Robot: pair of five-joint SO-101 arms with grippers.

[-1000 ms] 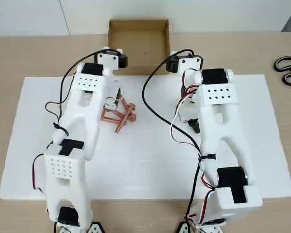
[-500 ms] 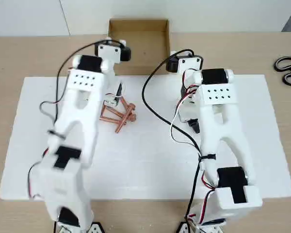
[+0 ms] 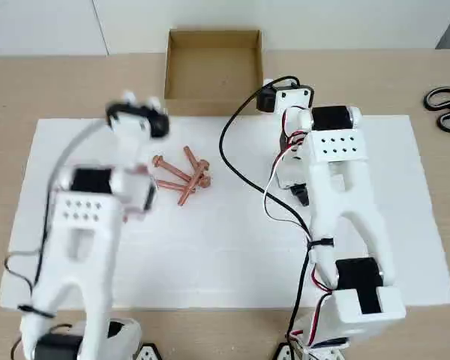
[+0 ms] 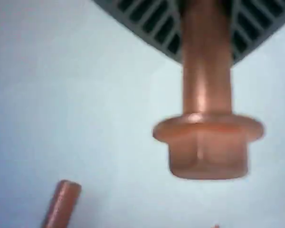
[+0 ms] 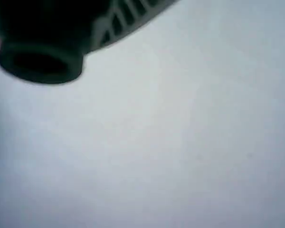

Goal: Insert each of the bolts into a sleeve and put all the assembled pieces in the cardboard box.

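Several copper bolts point(image 3: 182, 174) lie in a loose pile on the white foam sheet point(image 3: 232, 247). My left gripper point(image 4: 206, 14) is shut on the shaft of one copper bolt point(image 4: 206, 137), whose flanged head hangs free above the sheet. In the high view the left arm point(image 3: 82, 217) stands left of the pile. My right gripper point(image 5: 47, 28) is shut on a black sleeve point(image 5: 38, 61), which also shows under the right arm as a dark piece point(image 3: 300, 193). The cardboard box point(image 3: 214, 67) sits open at the back centre.
A loose bolt's end point(image 4: 61, 204) lies on the sheet below the held bolt. Scissors point(image 3: 446, 105) rest on the wooden table at the far right. A black cable point(image 3: 236, 161) loops from the right arm across the sheet.
The left arm has drawn back from the bolt pile toward the near left, taking one bolt with it and uncovering the pile. The right arm has not moved.
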